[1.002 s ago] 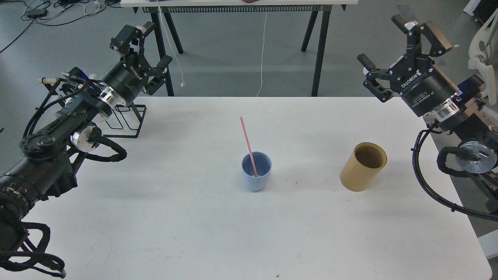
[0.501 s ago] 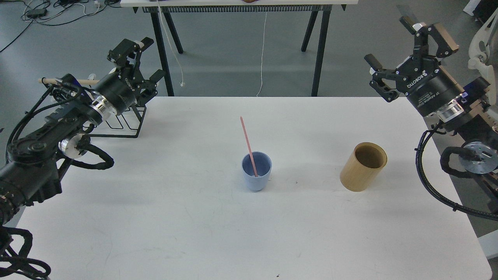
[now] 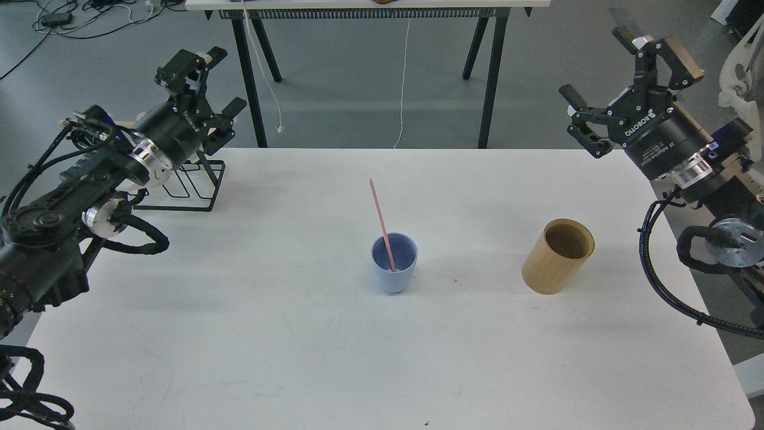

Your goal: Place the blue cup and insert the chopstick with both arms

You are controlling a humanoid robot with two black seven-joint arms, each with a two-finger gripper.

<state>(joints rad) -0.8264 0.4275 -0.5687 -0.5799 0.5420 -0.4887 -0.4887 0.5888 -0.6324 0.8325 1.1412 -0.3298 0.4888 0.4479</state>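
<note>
Left claw (image 3: 203,89) at ten o'clock and right claw (image 3: 621,77) at two o'clock both hang with fingers spread apart, holding nothing. The blue cup (image 3: 394,264) stands upright at the tabletop's (image 3: 268,334) centre; the chopstick (image 3: 382,222) sits inside it, leaning toward eleven o'clock. At three o'clock, well apart, stands a tan cylinder (image 3: 558,257). A black wire rack (image 3: 191,188) stands below the left claw.
</note>
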